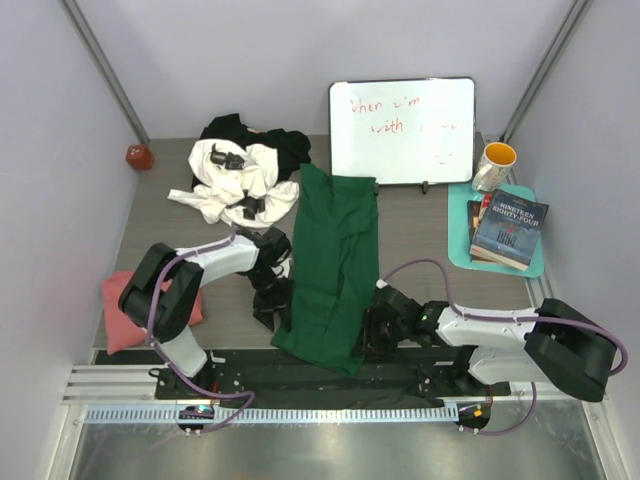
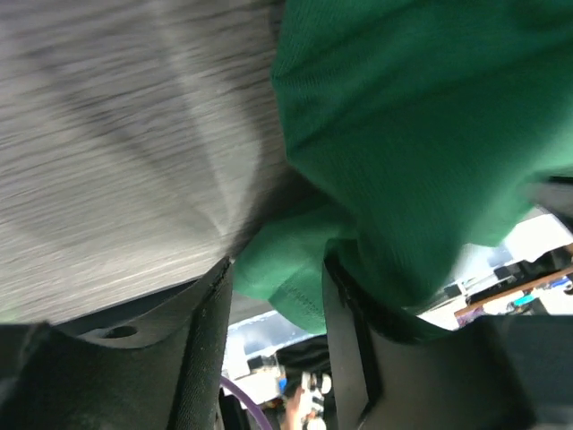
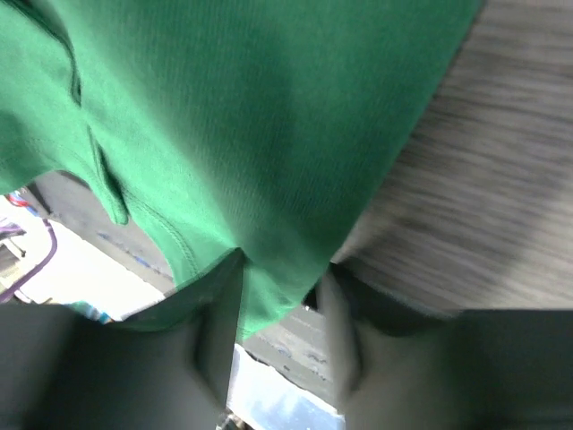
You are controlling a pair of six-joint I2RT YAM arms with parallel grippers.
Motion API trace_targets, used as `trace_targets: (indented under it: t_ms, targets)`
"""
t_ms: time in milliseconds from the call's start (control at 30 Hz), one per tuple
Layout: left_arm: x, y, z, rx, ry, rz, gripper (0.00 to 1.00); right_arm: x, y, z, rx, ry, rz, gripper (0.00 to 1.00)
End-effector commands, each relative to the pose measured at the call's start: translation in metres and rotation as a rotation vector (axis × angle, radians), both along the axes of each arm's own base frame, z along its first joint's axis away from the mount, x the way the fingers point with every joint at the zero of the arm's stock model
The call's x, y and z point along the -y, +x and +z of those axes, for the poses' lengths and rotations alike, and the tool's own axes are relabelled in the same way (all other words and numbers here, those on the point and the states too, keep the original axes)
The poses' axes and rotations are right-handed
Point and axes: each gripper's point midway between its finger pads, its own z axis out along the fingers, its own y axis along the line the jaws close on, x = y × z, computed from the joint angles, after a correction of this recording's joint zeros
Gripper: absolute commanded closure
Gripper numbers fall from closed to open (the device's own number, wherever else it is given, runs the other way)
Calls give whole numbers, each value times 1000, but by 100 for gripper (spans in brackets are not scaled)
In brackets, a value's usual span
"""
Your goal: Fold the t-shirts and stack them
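Note:
The dark green t-shirt (image 1: 335,255) lies as a long strip down the table's middle, its near end draped over the front edge. My left gripper (image 1: 272,290) is at its left edge and my right gripper (image 1: 378,322) at its right edge. In the left wrist view a hemmed fold of the green t-shirt (image 2: 295,278) sits between the parted fingers of the left gripper (image 2: 277,269). The right gripper (image 3: 286,269) likewise has green t-shirt cloth (image 3: 269,179) between fingers that stand apart. White (image 1: 240,185) and black (image 1: 285,145) t-shirts lie crumpled at the back. A salmon pink t-shirt (image 1: 122,322) lies folded at the near left.
A whiteboard (image 1: 402,130) stands at the back. An orange-lined mug (image 1: 493,165) and a stack of books (image 1: 510,230) sit on a teal mat (image 1: 458,225) at the right. A red ball (image 1: 139,156) rests in the far left corner.

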Motion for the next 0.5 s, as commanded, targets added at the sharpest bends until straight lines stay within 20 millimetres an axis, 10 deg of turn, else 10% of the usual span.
trace_targets:
  t_ms: [0,133,467]
  targets:
    - [7,-19,-10,-75,14,-20,70,-14,7,7,32,25,13,65]
    - [8,-30,-15,-121,30,-16,100,-12,5,6,28,-7,18,91]
    - [4,-41,-12,-152,42,20,100,0,4,34,52,-62,36,99]
